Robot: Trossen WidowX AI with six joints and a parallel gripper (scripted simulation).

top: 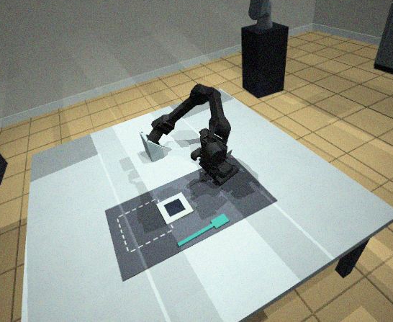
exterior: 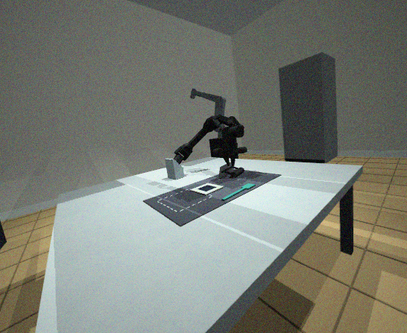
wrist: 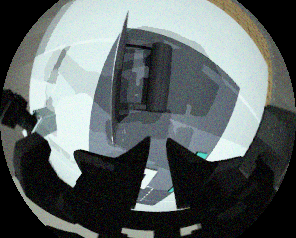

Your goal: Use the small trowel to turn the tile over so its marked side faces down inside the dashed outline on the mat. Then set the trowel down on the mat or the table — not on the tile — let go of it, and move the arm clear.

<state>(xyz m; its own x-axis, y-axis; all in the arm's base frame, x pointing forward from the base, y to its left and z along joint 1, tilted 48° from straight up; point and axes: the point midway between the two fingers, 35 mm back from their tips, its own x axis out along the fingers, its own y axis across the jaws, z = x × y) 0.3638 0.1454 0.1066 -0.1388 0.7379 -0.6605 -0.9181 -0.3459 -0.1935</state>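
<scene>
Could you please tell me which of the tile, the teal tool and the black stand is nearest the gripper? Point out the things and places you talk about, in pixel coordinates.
The black stand (exterior: 235,172), directly beneath the gripper (top: 217,179) (exterior: 230,166) (wrist: 159,140).

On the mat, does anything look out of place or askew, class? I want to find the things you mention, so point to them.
The tile (top: 163,214) (exterior: 196,191) looks off: it lies askew across the right edge of the dashed outline (top: 126,239) (exterior: 168,206), not wholly inside. Nothing looks spilled or broken.
</scene>
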